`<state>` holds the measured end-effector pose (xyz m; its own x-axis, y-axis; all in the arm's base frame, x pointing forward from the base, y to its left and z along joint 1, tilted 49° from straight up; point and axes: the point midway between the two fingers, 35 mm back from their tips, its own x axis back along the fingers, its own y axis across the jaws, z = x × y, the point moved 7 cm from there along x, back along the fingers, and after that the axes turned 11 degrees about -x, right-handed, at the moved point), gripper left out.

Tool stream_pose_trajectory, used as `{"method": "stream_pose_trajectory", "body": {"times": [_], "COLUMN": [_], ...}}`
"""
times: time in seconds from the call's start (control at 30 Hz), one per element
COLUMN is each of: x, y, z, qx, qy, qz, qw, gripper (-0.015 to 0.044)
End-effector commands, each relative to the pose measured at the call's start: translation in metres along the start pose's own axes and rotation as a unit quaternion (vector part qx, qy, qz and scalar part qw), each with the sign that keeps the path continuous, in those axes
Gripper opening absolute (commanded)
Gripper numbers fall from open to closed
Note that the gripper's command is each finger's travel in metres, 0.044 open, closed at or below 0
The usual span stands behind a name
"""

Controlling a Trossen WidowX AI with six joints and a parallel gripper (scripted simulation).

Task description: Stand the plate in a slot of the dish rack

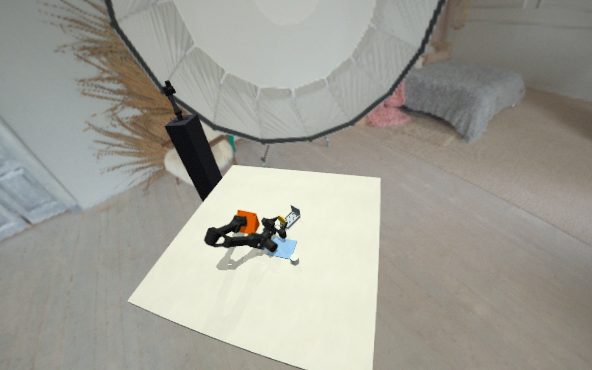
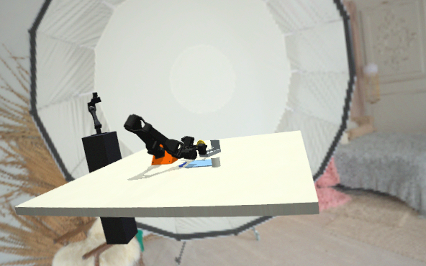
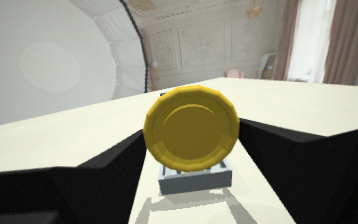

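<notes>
The yellow round plate is held at its two side edges by my gripper, which is shut on it. In the wrist view the plate stands upright, its face toward the camera. The grey dish rack is just beyond and below the plate. The plate hides most of the rack in the wrist view; its grey frame can be seen just below the plate, but its rails and slots cannot be made out there. Whether the plate touches the rack is too small to tell.
A light blue mat lies beside the rack, under the forearm's end. A white-grey cylinder stands at the mat's corner. An orange block is by the arm's base. A small blue object lies near the mat.
</notes>
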<state>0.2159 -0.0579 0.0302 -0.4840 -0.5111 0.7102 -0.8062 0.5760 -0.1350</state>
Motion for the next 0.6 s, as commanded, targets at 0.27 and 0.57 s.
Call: {"method": "stream_pose_trajectory", "body": {"times": [0.27, 0.57], "x": [-0.014, -0.025], "y": [0.000, 0.000], "z": [-0.001, -0.001], "qx": [0.002, 0.006], "qy": [-0.001, -0.003], "qz": [0.001, 0.003], "qw": [1.000, 1.000], "gripper": [0.0000, 0.0000]}}
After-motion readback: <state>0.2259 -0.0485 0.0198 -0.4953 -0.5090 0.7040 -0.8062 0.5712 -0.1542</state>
